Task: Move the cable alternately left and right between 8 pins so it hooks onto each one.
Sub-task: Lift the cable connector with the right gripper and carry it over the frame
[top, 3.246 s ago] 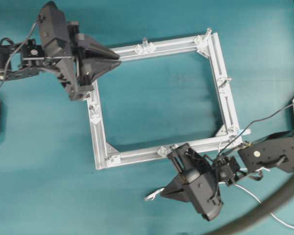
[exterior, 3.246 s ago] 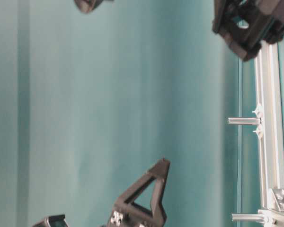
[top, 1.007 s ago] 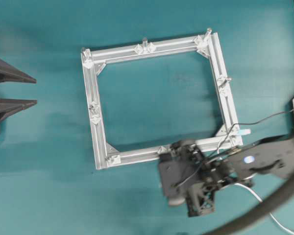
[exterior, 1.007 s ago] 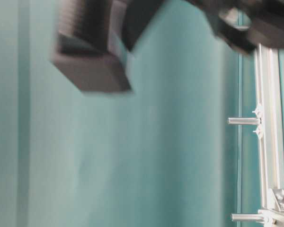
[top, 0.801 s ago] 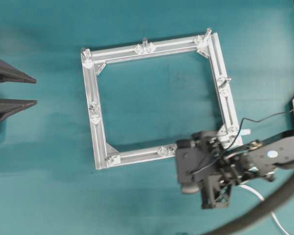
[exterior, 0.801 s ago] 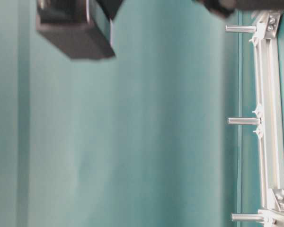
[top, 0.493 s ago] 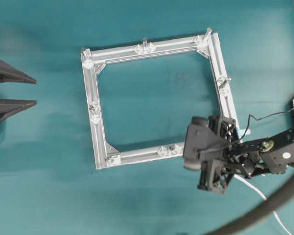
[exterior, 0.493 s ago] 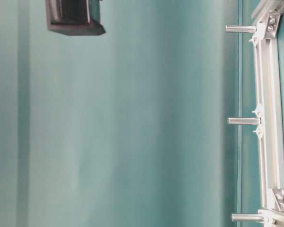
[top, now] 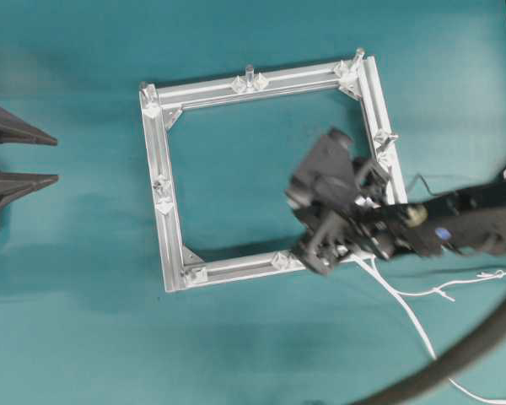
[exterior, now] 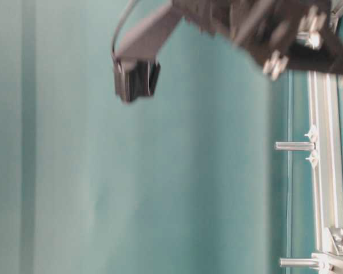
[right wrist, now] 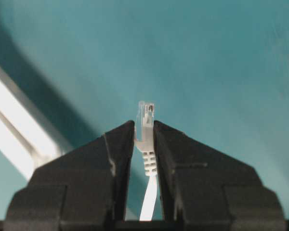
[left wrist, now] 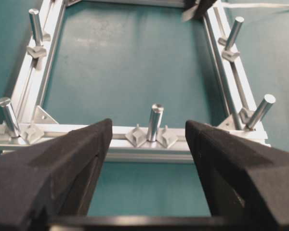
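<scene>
The cable [right wrist: 148, 159] is clamped by its plug end in the right gripper [right wrist: 144, 139], carried over the frame's [top: 164, 164] right-hand lower corner, presumably for hooking round a pin [top: 392, 135] there; the left gripper [left wrist: 144, 139], jaws spread wide, is kept outside the frame

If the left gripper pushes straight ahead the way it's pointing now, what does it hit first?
Probably the upright silvery pin on the near rail of the square aluminium frame, which stands centred between the open left gripper's black fingers. Depth is uncertain; the rail under it may come first.
</scene>
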Controlling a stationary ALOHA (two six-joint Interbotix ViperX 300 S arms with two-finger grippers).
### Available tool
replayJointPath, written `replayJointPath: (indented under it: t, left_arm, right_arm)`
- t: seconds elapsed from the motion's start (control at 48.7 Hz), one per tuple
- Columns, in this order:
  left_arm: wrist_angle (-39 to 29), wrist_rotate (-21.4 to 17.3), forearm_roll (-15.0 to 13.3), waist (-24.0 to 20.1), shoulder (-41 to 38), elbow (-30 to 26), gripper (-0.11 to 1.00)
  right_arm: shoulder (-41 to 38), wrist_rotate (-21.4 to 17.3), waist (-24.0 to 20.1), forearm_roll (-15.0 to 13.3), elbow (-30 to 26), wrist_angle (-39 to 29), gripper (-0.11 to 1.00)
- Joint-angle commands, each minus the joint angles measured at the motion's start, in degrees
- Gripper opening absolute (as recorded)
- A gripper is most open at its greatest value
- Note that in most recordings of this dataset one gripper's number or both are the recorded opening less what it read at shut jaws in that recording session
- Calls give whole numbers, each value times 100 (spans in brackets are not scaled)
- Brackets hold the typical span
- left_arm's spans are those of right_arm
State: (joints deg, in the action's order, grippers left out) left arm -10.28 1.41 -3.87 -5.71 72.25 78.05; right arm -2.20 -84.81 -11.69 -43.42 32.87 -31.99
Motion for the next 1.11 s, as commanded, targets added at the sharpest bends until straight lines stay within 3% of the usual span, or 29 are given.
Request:
replayJointPath:
  t: [0.0,0.082,0.185,0.308,0.472,0.74,0.904,1.089]
  left_arm:
    - [-220,-26,26,0,97,-62,74]
    - [-404,-9,26,0,229,-70,74]
    - [-404,-44,26,0,360,-70,74]
    - [-404,-44,26,0,422,-53,74]
    - [-413,-44,26,0,422,-53,74]
    - [-413,-35,26,0,422,-53,74]
    - [-413,-26,26,0,422,-44,74]
    - [-404,-18,26,0,422,-44,74]
  right_arm:
    - [-44,35,299,-18,-237,343,16]
    - [-149,176,519,-18,-352,686,16]
    - [-308,677,650,-9,-519,896,16]
    - [-475,1582,659,229,-756,905,16]
    - [-659,3067,668,923,-1116,879,16]
    - [-861,5528,606,1512,-1688,396,16]
    - [-976,6565,396,1890,-1925,88,16]
    - [-1143,7356,9,2145,-2145,-44,16]
